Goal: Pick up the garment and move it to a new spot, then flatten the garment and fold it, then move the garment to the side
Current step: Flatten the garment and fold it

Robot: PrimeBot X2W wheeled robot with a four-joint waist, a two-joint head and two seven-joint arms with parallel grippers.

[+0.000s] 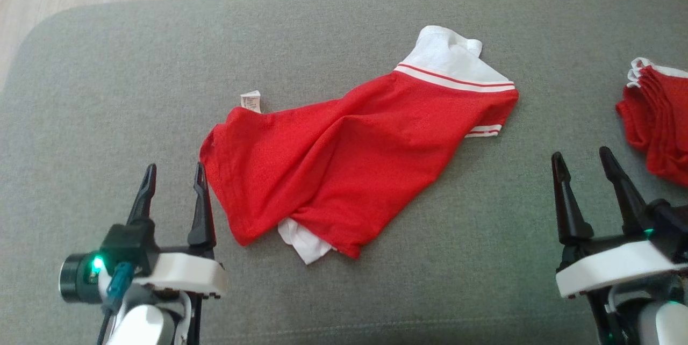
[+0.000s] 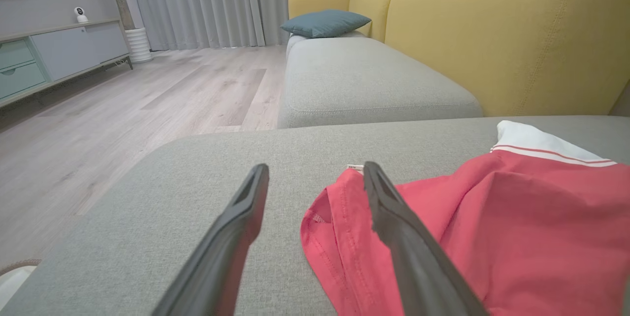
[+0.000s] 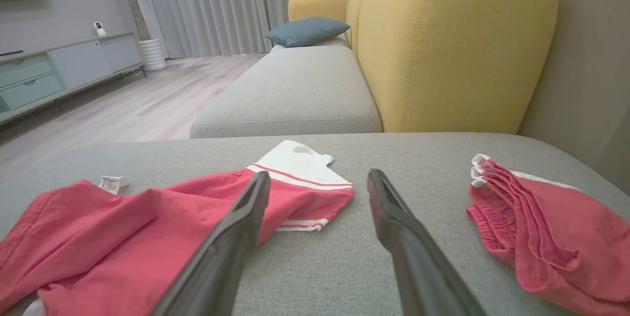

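The left end effector (image 1: pixel 175 170) stood spread and empty just beside the red garment (image 1: pixel 349 157), which lay on the grey sofa seat (image 1: pixel 107 92), long axis diagonal, white-banded end pointing far right. The right end effector (image 1: pixel 580 154) was spread too.

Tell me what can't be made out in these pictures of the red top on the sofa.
- Second red garment: head view, cut off by the right edge; full shape unknown.
- Label on the red top: head view, print too small to read.
- White underlayer: head view, mostly hidden beneath the red cloth.
- Red top's near hem: left wrist view, partly covered by a finger of the left pincer.
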